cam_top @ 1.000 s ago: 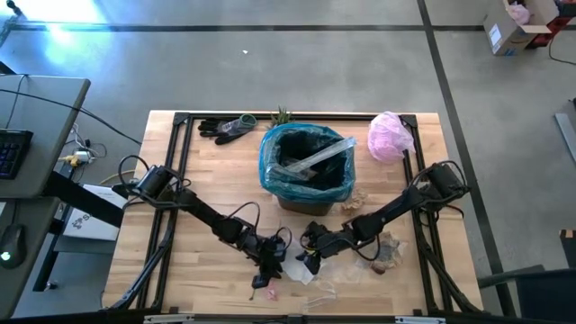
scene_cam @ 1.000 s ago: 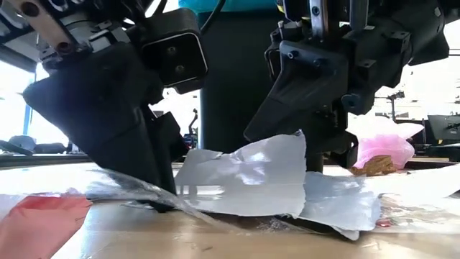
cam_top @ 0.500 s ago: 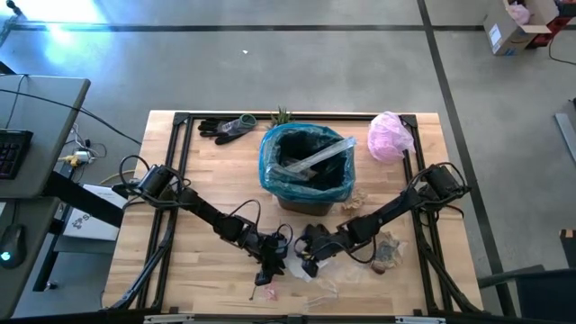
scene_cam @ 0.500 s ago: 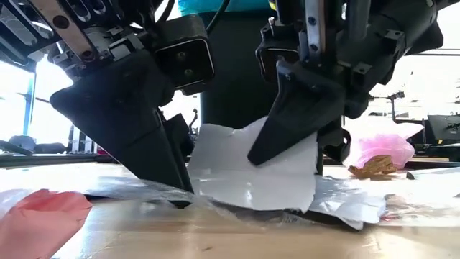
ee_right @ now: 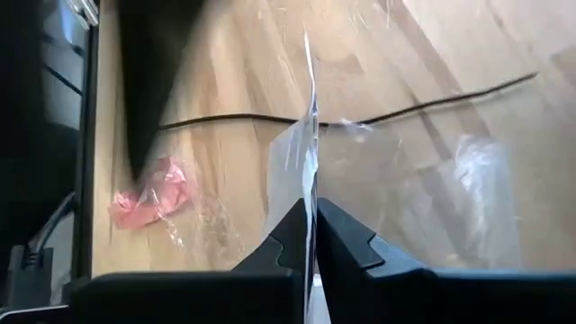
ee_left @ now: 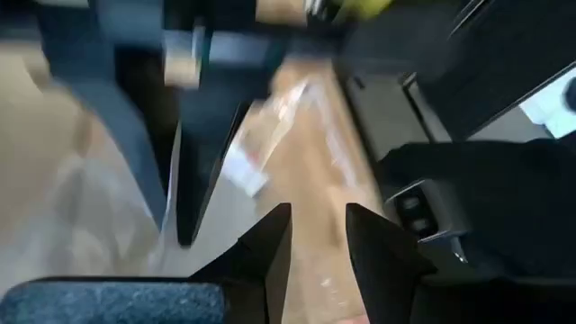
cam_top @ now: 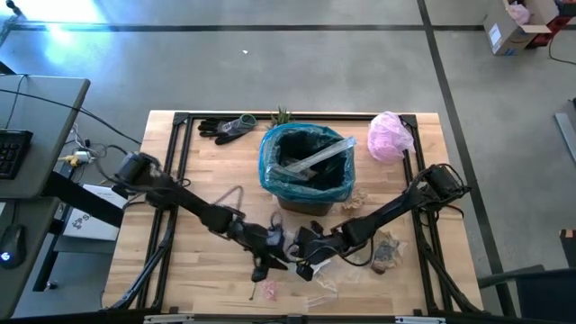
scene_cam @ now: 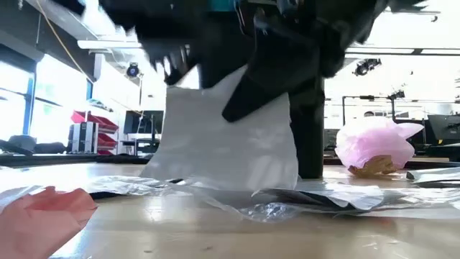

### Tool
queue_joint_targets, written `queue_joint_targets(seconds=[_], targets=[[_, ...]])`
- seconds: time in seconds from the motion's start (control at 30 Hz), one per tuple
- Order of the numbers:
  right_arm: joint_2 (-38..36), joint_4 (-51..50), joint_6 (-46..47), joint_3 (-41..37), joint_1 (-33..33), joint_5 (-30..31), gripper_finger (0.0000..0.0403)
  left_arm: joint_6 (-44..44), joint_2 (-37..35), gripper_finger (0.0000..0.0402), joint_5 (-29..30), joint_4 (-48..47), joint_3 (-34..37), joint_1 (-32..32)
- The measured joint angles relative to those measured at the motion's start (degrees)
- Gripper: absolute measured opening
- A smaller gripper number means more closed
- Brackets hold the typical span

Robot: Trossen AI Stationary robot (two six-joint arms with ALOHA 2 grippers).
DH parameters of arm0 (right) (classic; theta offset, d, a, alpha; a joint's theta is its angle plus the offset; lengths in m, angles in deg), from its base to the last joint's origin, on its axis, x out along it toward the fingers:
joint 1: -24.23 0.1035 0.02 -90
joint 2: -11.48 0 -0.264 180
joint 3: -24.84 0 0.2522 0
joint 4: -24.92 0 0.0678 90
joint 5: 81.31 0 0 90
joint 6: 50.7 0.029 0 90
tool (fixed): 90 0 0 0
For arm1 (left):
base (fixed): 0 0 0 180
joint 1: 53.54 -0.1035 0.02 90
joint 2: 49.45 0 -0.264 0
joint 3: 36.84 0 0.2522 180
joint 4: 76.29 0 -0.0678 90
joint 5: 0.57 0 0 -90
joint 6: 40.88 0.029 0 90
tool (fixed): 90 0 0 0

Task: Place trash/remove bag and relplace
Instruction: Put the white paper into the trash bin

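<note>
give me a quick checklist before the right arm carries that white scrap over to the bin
1. Right gripper shut on the white paper scrap: ok, the sheet's edge sits pinched between the closed fingers.
2. Scrap lifted off the table: ok in the low view, though its lower edge hangs close to the clear plastic wrappers.
3. Wrappers not dragged up with the scrap: cannot tell.
4. Left gripper out of the way: not ok, it is close beside the right one, fingers slightly apart and holding nothing.
5. Bin mouth open, teal liner folded over the rim: ok.
6. Room inside the bin: cannot tell, a long silvery wrapper already lies across it.
</note>
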Motion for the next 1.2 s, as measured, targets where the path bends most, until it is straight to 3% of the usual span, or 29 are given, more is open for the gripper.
queue_joint_targets(seconds=[0.27, 0.47, 0.6, 1.07, 1.2], targets=[[-0.02, -15.86, -7.69, 13.11, 0.39, 2.88, 0.0000, 5.19, -15.21, 0.0091, 5.84, -11.68, -0.07, 3.68], [-0.07, -26.73, -13.95, 24.23, 0.39, 7.14, 0.0000, 5.80, -21.33, 0.0091, 13.91, -20.93, -0.07, 6.58], [-0.07, -35.16, -18.22, 32.26, 0.17, 11.36, 0.0000, 5.63, -22.04, 0.0091, 18.02, -24.84, -0.07, 8.21], [-0.08, -61.18, -31.90, 62.78, -4.06, 29.51, 0.0000, 5.13, -21.61, 0.0091, 21.06, -28.28, -0.07, 9.62], [-1.79, -63.99, -35.80, 65.73, -6.20, 32.84, 0.0000, 5.10, -21.61, 0.0091, 21.26, -28.25, -0.07, 9.89]])
